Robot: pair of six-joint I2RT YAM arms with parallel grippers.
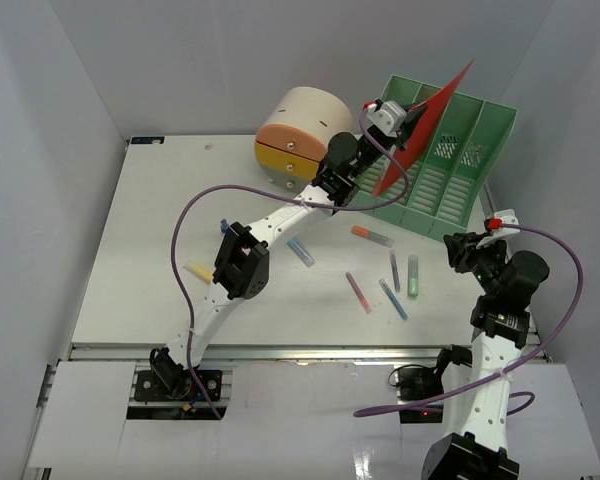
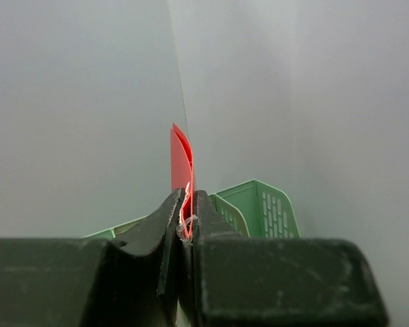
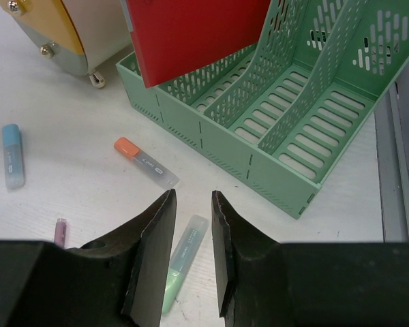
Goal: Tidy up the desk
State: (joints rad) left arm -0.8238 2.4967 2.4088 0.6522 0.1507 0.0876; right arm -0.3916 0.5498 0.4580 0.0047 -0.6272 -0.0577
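The white desk [image 1: 160, 230] carries several scattered markers. My left gripper [image 1: 408, 122] is shut on the edge of a red folder [image 1: 432, 110] and holds it tilted over the left slots of the green file rack [image 1: 450, 170]. In the left wrist view the jaws [image 2: 186, 201] pinch the folder [image 2: 180, 160] with the rack [image 2: 262, 204] behind. My right gripper [image 1: 458, 250] is open and empty, hovering above a green marker [image 3: 180, 262] near the rack's front. The folder's lower corner [image 3: 191, 34] hangs over the rack [image 3: 279, 136].
A cream round drawer unit [image 1: 300, 125] stands left of the rack. Loose markers: orange-capped [image 1: 372, 236], light blue [image 1: 300, 251], pink [image 1: 358, 292], purple [image 1: 394, 270], blue [image 1: 393, 299], green [image 1: 413, 275], yellow [image 1: 198, 270]. Grey walls enclose three sides.
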